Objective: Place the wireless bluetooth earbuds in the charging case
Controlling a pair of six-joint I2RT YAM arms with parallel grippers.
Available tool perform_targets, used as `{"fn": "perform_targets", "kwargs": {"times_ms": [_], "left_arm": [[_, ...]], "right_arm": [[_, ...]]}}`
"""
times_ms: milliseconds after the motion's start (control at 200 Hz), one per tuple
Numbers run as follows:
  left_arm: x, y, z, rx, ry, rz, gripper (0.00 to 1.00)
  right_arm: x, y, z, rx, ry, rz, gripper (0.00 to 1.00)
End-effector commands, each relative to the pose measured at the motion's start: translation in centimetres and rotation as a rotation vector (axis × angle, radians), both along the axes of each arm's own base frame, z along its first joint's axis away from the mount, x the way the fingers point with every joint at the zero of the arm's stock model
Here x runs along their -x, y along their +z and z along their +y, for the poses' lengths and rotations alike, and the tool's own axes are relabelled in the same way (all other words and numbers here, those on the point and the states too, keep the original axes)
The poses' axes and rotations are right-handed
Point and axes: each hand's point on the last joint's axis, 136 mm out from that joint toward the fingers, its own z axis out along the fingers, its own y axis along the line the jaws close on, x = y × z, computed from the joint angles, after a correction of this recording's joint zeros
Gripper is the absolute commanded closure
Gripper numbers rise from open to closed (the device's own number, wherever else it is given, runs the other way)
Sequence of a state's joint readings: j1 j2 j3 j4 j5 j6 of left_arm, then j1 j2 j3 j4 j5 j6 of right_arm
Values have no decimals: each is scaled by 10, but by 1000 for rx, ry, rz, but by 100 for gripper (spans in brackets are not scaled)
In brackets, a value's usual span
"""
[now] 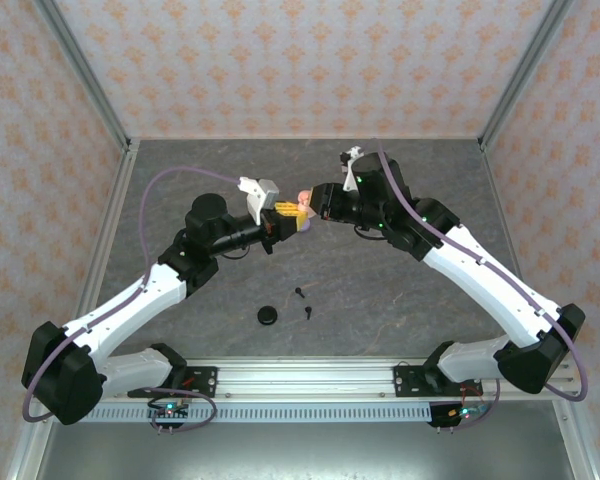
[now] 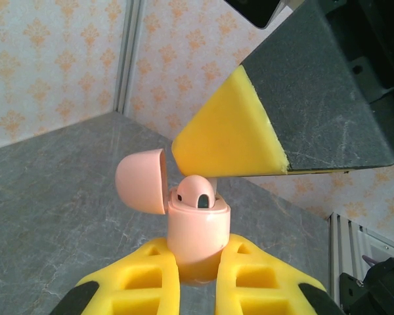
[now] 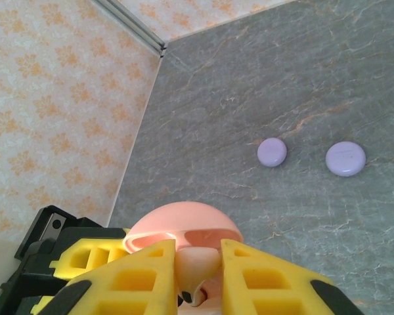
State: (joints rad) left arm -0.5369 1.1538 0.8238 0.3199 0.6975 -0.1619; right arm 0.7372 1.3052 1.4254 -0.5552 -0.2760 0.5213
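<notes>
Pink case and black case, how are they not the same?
The pink case is pink; the black case is black. The pink case is gripped in the left gripper's jaws with its lid open; the black case lies free on the table. Both are small and round.

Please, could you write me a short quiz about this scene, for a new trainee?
1. The left hand holds: A) a spoon B) a pink charging case C) nothing.
2. True or false: that case is closed.
3. How many lilac round cases lie on the table in the right wrist view?
Key: 1 B; 2 false; 3 two.
</notes>
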Motion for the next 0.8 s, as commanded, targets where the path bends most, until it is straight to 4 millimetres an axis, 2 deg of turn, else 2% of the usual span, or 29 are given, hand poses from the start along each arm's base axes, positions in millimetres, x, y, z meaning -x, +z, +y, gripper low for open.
{"fn": "perform_targets", "kwargs": {"times_ms": [0, 145, 295, 450, 606, 711, 796], "left_arm": [[3, 34, 0, 42, -2, -101, 97], [4, 34, 0, 43, -5, -101, 97], [4, 37, 0, 48, -7, -107, 97], [5, 36, 0, 46, -10, -108, 97], [6, 37, 0, 54, -10, -108, 97], [7, 39, 0, 57, -13, -107, 97], [10, 42, 0, 64, -22, -109, 97]], "right_arm": [[9, 2, 4, -26, 33, 23, 81], [10, 2, 5, -21, 41, 31, 80], [10, -5, 4, 8, 40, 47, 72], [9, 16, -2, -5, 29, -14, 62], [7, 36, -24, 29, -4, -91, 51], [6, 45, -36, -33, 18, -121, 40], [4, 35, -32, -90, 83, -110, 27]]}}
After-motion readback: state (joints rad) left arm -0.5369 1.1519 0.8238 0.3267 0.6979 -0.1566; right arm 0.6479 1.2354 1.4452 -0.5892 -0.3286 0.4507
